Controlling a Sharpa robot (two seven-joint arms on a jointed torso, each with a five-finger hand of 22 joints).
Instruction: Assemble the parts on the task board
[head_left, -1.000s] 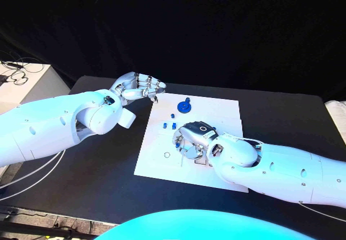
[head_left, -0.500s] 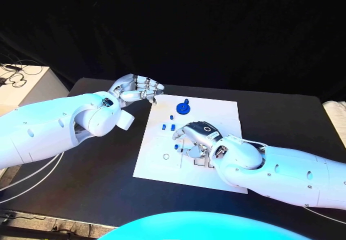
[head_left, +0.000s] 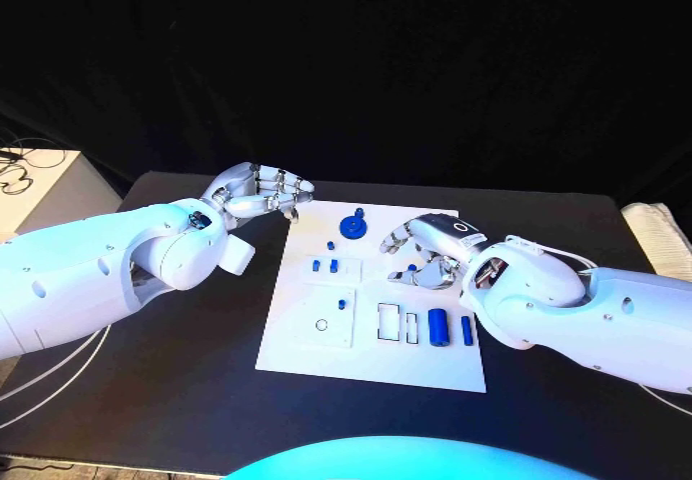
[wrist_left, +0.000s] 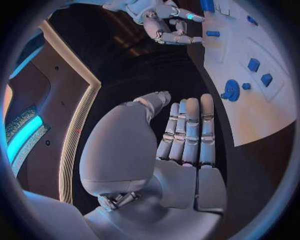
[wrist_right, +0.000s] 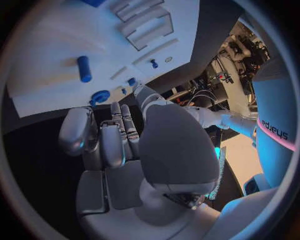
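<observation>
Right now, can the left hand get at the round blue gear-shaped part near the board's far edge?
Probably yes: the left hand hovers beside the white task board, and nothing lies between it and the round blue gear-shaped part.

Looks like a robotics lab or test cell: black table (head_left: 188, 340) ringed by black curtain backdrop (head_left: 433, 90), white task board (head_left: 361, 350) as fixture, loose cables (head_left: 22, 170) on a side bench, possibly equipment racks (wrist_right: 240, 55), blurry in right wrist view.
</observation>
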